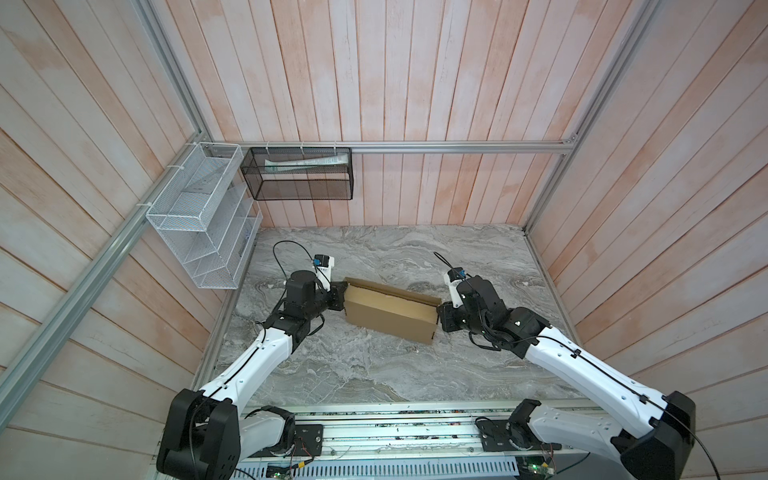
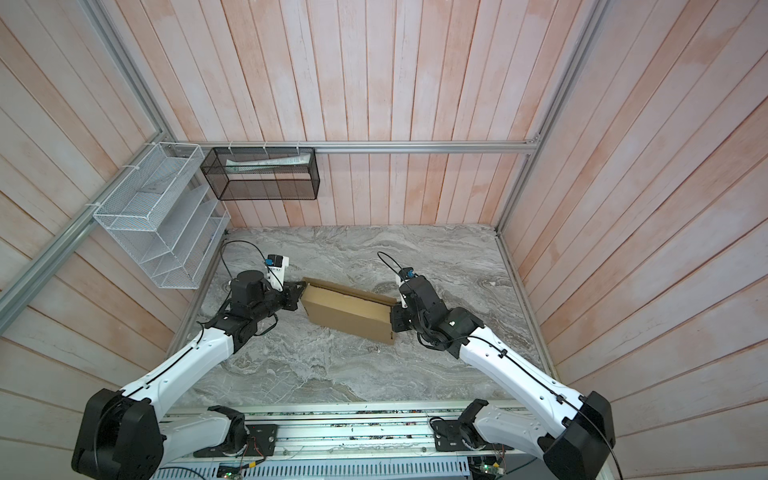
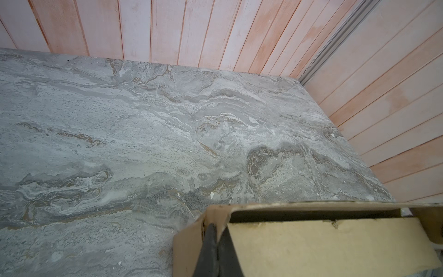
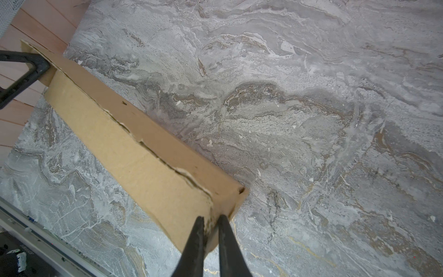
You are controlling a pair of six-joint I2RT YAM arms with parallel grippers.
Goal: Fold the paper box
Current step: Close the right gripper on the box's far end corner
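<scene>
The paper box (image 1: pixel 390 313) (image 2: pixel 347 313) is a long, shallow tan cardboard box, closed up and held slantwise over the middle of the marble table (image 1: pixel 374 365). My left gripper (image 1: pixel 341 296) (image 3: pixel 215 227) is shut on the cardboard wall at the box's left end. My right gripper (image 1: pixel 438 316) (image 4: pixel 211 219) pinches the edge of the right end wall between its black fingers (image 4: pixel 197 230). In the right wrist view the box (image 4: pixel 134 153) shows a ragged seam along its lid, and the left gripper (image 4: pixel 31 64) shows at its far end. I cannot tell whether its lower edge touches the table.
A white wire rack (image 1: pixel 199 220) and a black mesh basket (image 1: pixel 299 174) with a pale packet in it hang on the back left walls. Wooden walls enclose the table on three sides. The arms' metal base rail (image 1: pixel 395 432) runs along the front edge.
</scene>
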